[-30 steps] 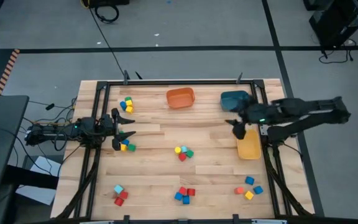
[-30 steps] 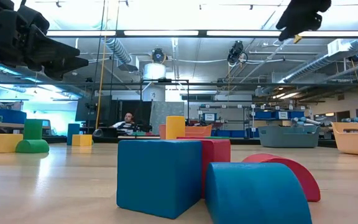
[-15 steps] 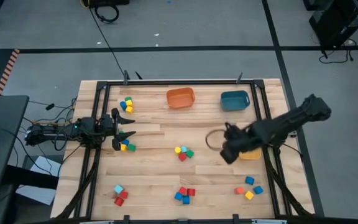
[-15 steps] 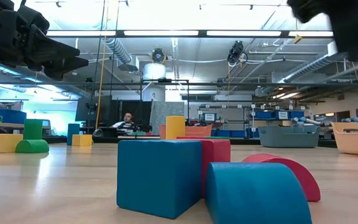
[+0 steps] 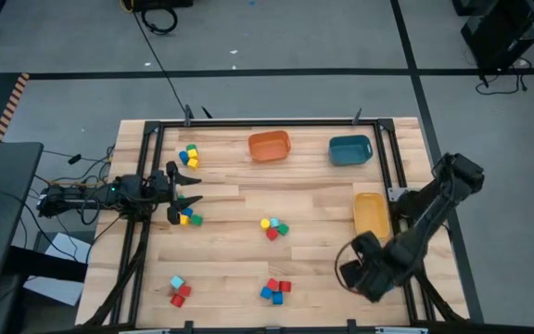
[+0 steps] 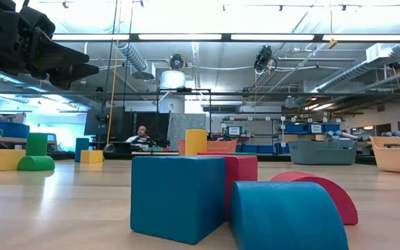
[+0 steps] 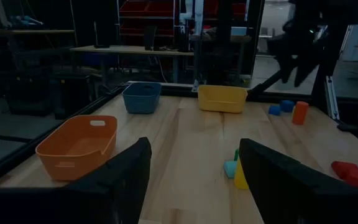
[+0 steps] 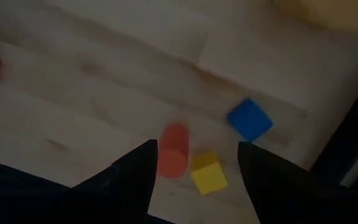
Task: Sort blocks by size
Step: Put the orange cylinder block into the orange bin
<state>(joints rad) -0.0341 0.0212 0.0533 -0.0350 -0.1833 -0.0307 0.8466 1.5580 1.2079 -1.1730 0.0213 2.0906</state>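
The blocks lie in loose groups on the wooden table: far left [image 5: 189, 155], by my left gripper [image 5: 189, 218], centre [image 5: 273, 226], near left [image 5: 179, 290] and near centre [image 5: 273, 289]. My right gripper [image 5: 352, 275] points down, open, above the near-right group and hides it from the high view. Its wrist view looks past the open fingers [image 8: 194, 171] onto a red block [image 8: 174, 158], a yellow cube [image 8: 207, 175] and a blue cube [image 8: 249, 119], touching none. My left gripper [image 5: 189, 191] waits open and level at the table's left edge [image 7: 194, 180].
An orange bin [image 5: 269, 146] and a teal bin [image 5: 349, 149] stand at the far edge, and a yellow bin [image 5: 371, 213] by the right edge. Black frame rails [image 5: 392, 167] run along the table's sides. Bare wood lies between the groups.
My right gripper has swung from beside the teal bin at the far right toward the near edge and gone down. It has turned and now points down over the near-right blocks. The blocks have kept their places.
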